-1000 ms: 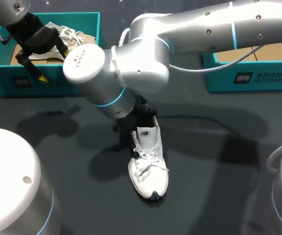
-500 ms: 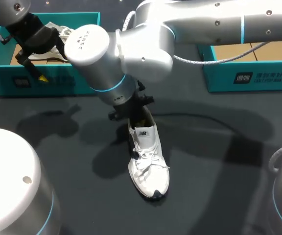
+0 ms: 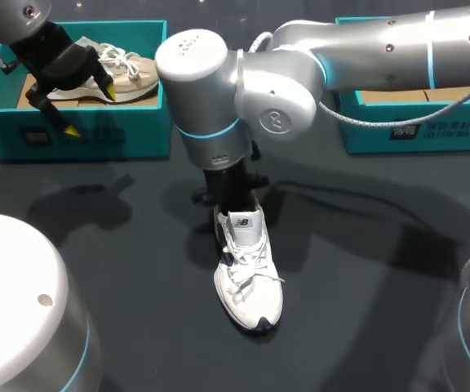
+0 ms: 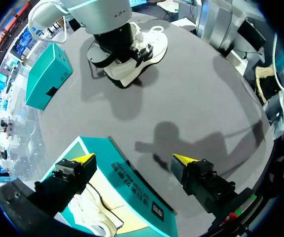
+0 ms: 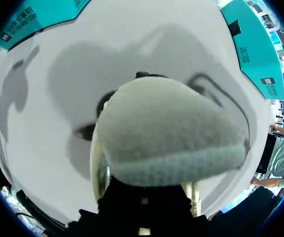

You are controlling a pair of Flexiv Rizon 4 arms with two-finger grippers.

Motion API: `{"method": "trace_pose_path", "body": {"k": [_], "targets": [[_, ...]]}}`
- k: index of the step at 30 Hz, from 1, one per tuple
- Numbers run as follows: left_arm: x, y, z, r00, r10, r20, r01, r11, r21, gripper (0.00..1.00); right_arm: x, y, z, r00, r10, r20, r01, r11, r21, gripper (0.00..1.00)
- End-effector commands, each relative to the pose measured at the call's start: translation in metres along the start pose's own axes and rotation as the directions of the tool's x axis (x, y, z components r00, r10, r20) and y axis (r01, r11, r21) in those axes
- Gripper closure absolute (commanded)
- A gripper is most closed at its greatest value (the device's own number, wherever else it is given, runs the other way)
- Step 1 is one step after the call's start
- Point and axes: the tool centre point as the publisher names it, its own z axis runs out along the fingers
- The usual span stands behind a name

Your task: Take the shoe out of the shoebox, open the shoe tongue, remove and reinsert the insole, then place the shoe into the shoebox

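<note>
A white shoe (image 3: 248, 273) lies on the dark table, toe towards me; the left wrist view shows it far ahead (image 4: 144, 49). My right gripper (image 3: 229, 198) is down at its heel opening, shut, fingertips hidden. In the right wrist view a pale grey padded piece (image 5: 169, 131) fills the space ahead of the gripper; I cannot tell if it is the insole or whether it is held. My left gripper (image 3: 90, 110) hangs open and empty over the front wall of the left teal shoebox (image 3: 96, 135), with that wall (image 4: 137, 192) under its fingers.
A beige shoe (image 3: 121, 69) lies in the left shoebox, partly seen under the left gripper (image 4: 90, 215). A second teal box (image 3: 414, 122) stands at the back right. The right arm's big joint (image 3: 219, 90) hangs above the table's middle.
The right arm's joint has swung to the right and its wrist has turned above the shoe's heel. The shoe has barely shifted. The left arm has kept still.
</note>
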Motion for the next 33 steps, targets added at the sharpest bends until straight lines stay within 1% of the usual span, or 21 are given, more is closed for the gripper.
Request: {"method": "trace_pose_path", "body": {"k": [1,5,7,9,11,18,23,27,30,33], "targets": [[0.0,0.0,0.0,1.0,0.001,-0.001,-0.001,1.0,-0.002,0.0,-0.006,-0.013,-0.003,0.999,0.014,-0.034,-0.015,1.0,-0.017,1.0],[0.0,0.0,0.0,1.0,0.001,-0.001,-0.001,1.0,-0.002,0.0,-0.006,-0.013,-0.018,1.0,0.005,-0.019,-0.006,0.999,-0.04,1.0],[0.0,0.0,0.0,1.0,0.001,-0.001,-0.001,1.0,-0.002,0.0,-0.007,-0.012,-0.023,1.0,0.003,-0.027,-0.004,0.999,-0.048,1.0],[0.0,0.0,0.0,1.0,0.001,-0.001,-0.001,1.0,-0.002,0.0,-0.008,-0.011,-0.028,0.998,0.0,-0.059,-0.002,0.999,-0.048,1.0],[0.0,0.0,0.0,1.0,0.001,-0.001,-0.001,1.0,-0.002,0.0,-0.009,-0.01,-0.032,0.996,0.003,-0.085,-0.005,1.0,-0.025,1.0],[0.0,0.0,0.0,1.0,0.001,-0.001,-0.001,1.0,-0.002,0.0,-0.008,-0.019,-0.042,0.993,0.03,-0.113,-0.026,0.999,0.042,1.0],[0.0,0.0,0.0,1.0,0.001,-0.001,-0.001,1.0,-0.002,0.0,-0.01,-0.023,-0.043,0.99,0.026,-0.138,-0.017,0.998,0.064,0.95],[0.0,0.0,0.0,1.0,0.001,-0.001,-0.001,1.0,-0.002,0.0,-0.007,-0.025,-0.045,0.99,0.013,-0.139,-0.001,0.997,0.083,0.85],[0.0,0.0,0.0,1.0,0.001,-0.001,-0.001,1.0,-0.002,0.0,-0.004,-0.027,-0.047,0.992,0.007,-0.126,0.004,0.996,0.092,0.75],[0.0,0.0,0.0,1.0,0.001,-0.001,-0.001,1.0,-0.002,0.0,-0.003,-0.03,-0.05,0.993,0.008,-0.117,0.004,0.995,0.096,0.74]]}}
